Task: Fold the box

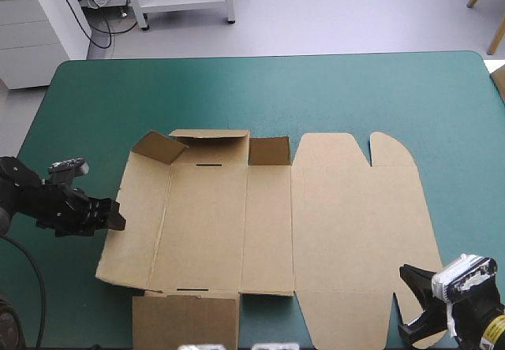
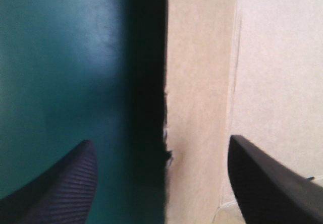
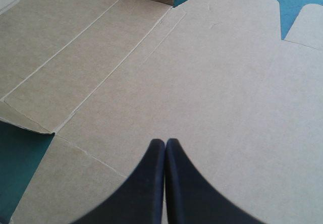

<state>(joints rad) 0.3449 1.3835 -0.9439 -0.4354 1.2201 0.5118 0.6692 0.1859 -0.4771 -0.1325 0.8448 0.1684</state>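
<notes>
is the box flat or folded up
Mostly flat: the box lies spread on the teal-green cover; only small flaps along its far edge stand tilted up, no walls tucked.

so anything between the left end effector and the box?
Nothing: left end effector, open, has the box edge between its fingers; left wrist view.

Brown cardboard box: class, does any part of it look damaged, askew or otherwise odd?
No damage shows. The flat-cut brown cardboard box lies mostly flat on the teal-green table cover; only the small flaps on the left half of its far edge stand up, part-folded.
</notes>
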